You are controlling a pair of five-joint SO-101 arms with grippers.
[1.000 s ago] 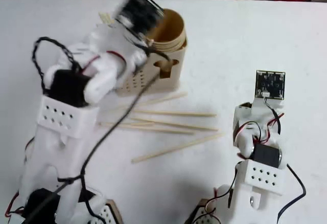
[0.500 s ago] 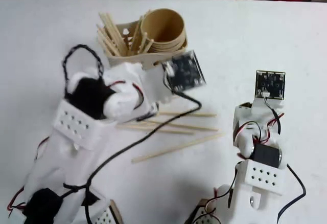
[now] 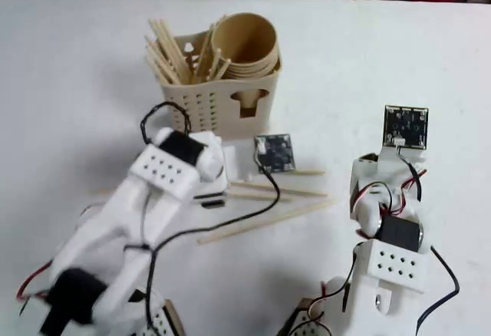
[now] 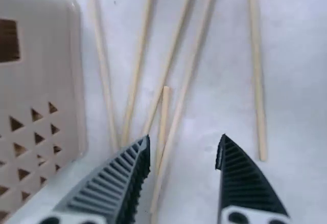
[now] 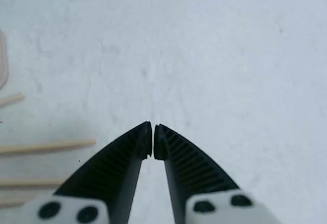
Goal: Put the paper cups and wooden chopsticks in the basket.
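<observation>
Slim, pale wooden chopsticks (image 3: 265,222) lie loose on the white table (image 3: 383,60), fanned out just in front of the beige perforated plastic basket (image 3: 215,110). Up in the basket, bundled chopsticks (image 3: 165,48) lean at one end, and a nested stack of tan paper cups (image 3: 247,41) stands upright at the other. Now the left gripper (image 4: 184,139): low over the loose sticks beside the basket wall, black ribbed jaws spread wide, one stick end showing between them, nothing held. The right gripper (image 5: 153,128) sits well apart over bare table, its jaws pressed together on nothing.
</observation>
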